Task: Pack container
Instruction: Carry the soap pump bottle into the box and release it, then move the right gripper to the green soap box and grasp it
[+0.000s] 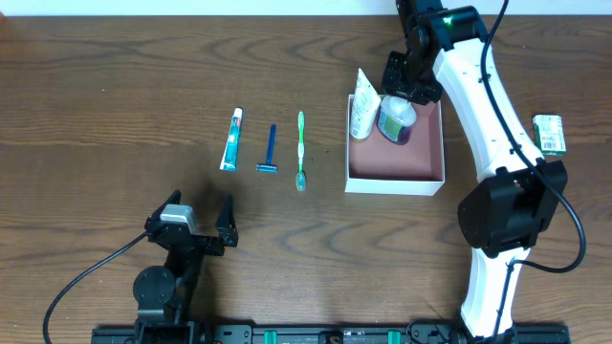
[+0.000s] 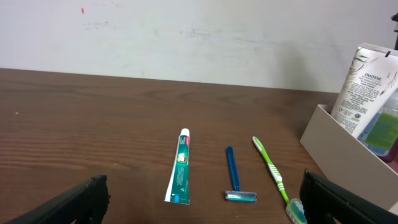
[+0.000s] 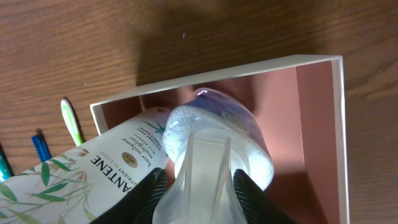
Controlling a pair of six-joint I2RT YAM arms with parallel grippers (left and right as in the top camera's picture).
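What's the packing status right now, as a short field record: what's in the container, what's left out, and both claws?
container: open-topped, partly filled
inside: Pantene tube, propped at the left wall; clear bottle beside it
left out: toothpaste, razor, toothbrush, in a row left of the container
right claw: straddles the bottle's top; gripping or releasing, cannot tell
left claw: open, empty, apart from the row

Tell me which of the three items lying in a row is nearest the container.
The green toothbrush; the blue razor and the toothpaste lie farther from the container.
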